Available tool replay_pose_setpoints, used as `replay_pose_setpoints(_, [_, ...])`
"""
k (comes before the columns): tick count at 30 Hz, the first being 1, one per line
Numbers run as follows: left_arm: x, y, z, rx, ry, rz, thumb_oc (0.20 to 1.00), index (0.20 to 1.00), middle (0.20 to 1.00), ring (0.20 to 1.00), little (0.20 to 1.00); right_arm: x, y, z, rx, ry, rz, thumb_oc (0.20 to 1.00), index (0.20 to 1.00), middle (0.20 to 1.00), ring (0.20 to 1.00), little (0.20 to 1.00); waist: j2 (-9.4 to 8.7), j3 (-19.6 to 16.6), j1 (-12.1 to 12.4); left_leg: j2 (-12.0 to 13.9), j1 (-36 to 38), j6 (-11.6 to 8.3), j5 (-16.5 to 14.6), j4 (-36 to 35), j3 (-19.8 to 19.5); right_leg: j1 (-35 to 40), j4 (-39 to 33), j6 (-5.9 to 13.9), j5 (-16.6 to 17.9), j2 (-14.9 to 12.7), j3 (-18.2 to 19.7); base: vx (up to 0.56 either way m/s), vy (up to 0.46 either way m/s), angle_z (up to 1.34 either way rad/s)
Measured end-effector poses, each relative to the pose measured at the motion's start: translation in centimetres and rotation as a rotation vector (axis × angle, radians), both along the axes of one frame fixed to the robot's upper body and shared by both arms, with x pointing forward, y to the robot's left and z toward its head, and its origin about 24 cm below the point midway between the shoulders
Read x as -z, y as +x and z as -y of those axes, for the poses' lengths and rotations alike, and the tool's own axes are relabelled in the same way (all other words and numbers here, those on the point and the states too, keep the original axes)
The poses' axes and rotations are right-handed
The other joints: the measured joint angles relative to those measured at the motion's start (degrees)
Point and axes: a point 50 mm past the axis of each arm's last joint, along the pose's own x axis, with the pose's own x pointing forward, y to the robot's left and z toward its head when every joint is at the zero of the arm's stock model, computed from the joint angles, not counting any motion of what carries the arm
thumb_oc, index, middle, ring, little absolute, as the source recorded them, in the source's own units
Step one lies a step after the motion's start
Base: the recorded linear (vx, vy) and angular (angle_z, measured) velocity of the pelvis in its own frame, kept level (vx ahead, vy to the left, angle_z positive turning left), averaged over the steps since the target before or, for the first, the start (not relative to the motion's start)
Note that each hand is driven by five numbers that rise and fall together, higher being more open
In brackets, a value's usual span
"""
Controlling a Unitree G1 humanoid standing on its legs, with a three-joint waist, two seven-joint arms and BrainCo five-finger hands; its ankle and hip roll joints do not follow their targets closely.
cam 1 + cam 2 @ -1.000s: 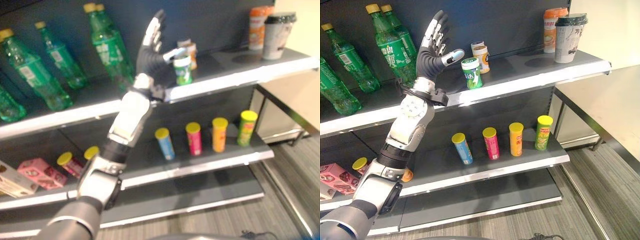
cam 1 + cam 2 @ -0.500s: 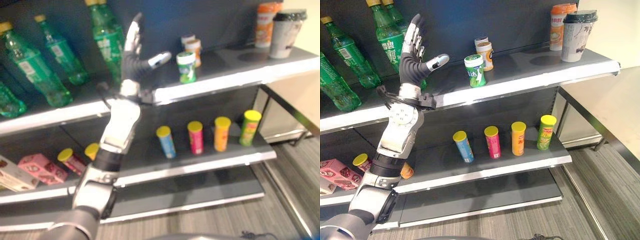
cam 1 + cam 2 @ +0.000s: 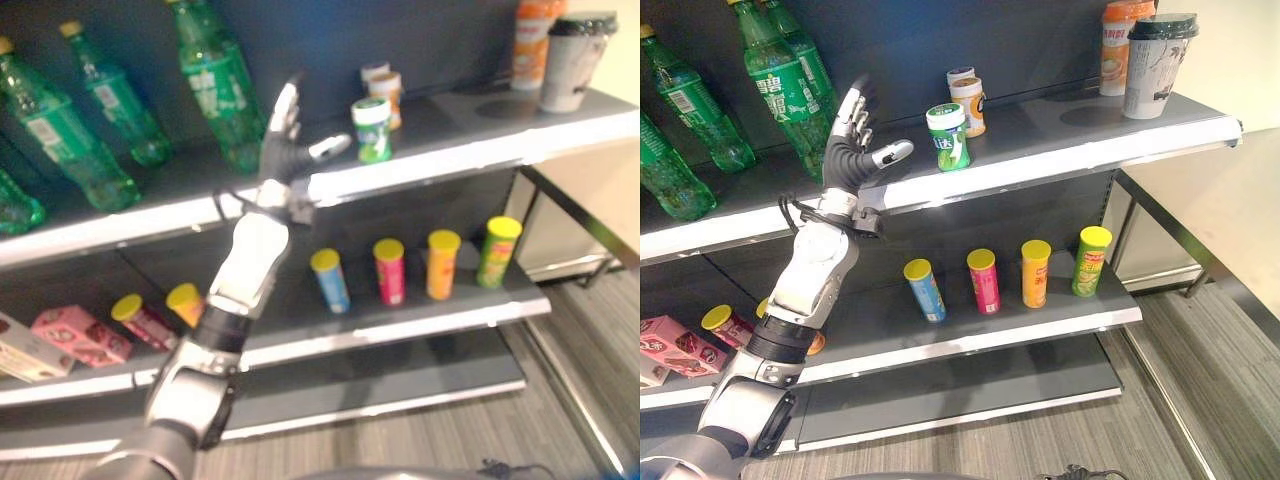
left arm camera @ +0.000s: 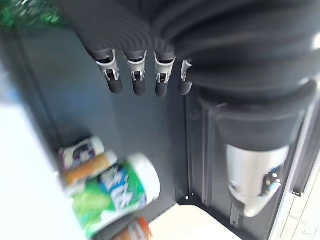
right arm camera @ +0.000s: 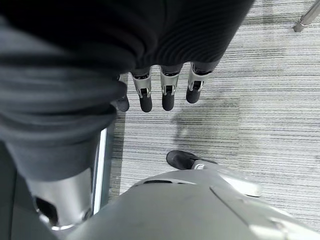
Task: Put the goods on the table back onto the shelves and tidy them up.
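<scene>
1. Green-and-white plastic gum jar [image 3: 948, 137] stands upright on the grey metal top shelf [image 3: 1060, 150], apparently not picked up yet; left hand [image 3: 850, 150], fingers spread and empty, hovers beside it.
2. Left wrist view: the jar [image 4: 117, 197] lies beyond straight fingers [image 4: 137, 75].
3. Right hand [image 5: 160, 90] hangs relaxed above the floor, empty.

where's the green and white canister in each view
Left eye view: green and white canister stands on the top shelf, right of the left robot hand.
Right eye view: same spot.
Left wrist view: past the fingers.
Right wrist view: not in it.
Shared landmark: orange-labelled jar behind it.
</scene>
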Motion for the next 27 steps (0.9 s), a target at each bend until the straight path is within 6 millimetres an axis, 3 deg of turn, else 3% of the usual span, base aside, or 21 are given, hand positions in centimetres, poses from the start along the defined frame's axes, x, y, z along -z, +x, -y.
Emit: replay_pose_setpoints(27, [1.5, 0.7, 0.9, 0.023, -0.052, -0.085, 1.0, 1.0, 1.0, 1.0, 1.0, 0.0, 0.2, -0.1, -0.001, -0.005, 0.008, 1.0, 1.0, 1.0, 1.0, 1.0, -0.23, 0.0, -0.82, 0.04, -0.02, 0.05, -0.03, 0.0, 1.41, -0.63, 0.0, 0.14, 0.47, -0.01, 1.33, 0.0, -0.002, -0.01])
